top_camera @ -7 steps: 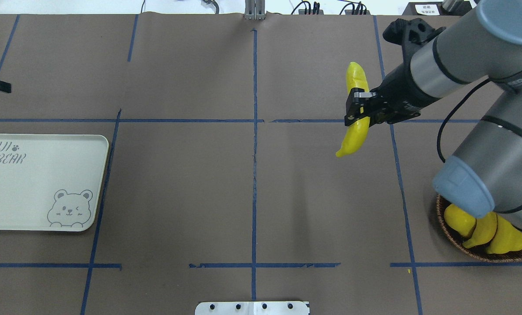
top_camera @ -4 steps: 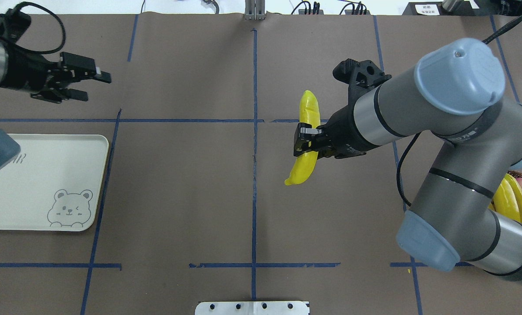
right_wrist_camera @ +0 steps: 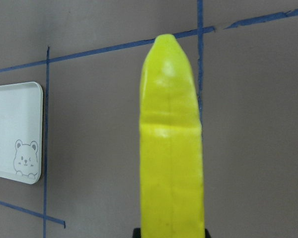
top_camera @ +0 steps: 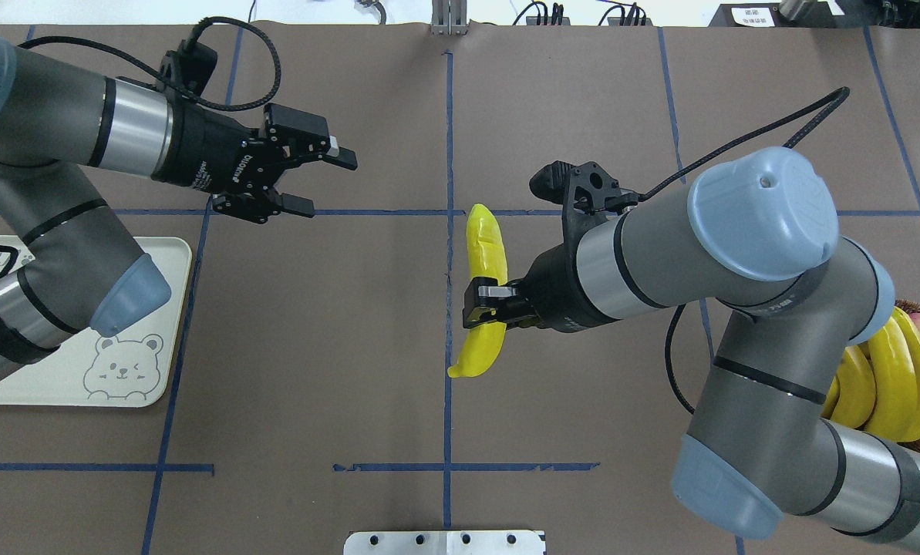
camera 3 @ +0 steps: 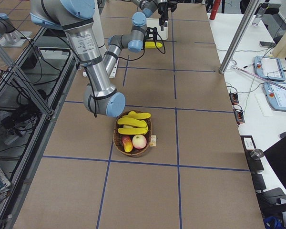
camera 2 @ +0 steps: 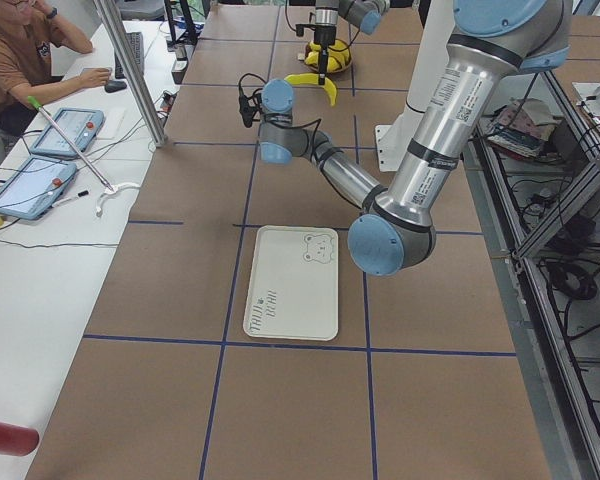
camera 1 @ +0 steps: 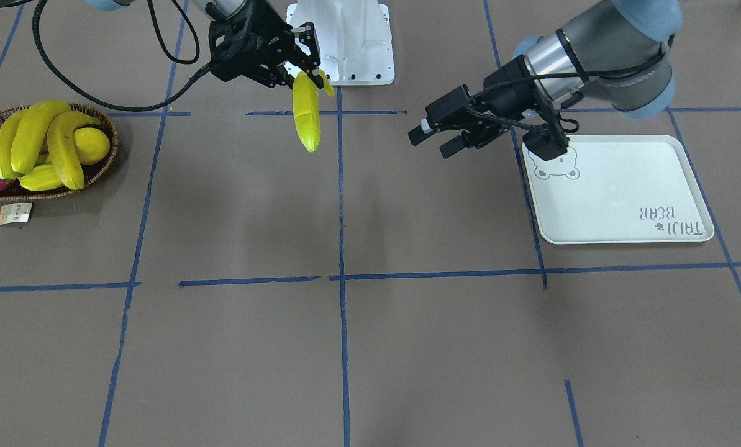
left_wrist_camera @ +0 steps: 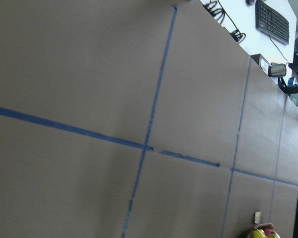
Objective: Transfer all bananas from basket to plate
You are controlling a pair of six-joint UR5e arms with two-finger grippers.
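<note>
Handover is the step I judge to be in hand. My right gripper is clamped across a banana, nearer the end that points toward my base, and holds it in the air over the table's centre line. Its longer free end points away from me. My left gripper hangs well apart from it, jaws spread wide with nothing between them, aimed toward the middle. To do this well, I should bring the left jaws around that long free end, clear of the right fingers. They should close firmly before the right lets go, since the glossy skin may slip. No fruit is on the plate at my left side yet, and the other bananas lie in the basket on my right.
</note>
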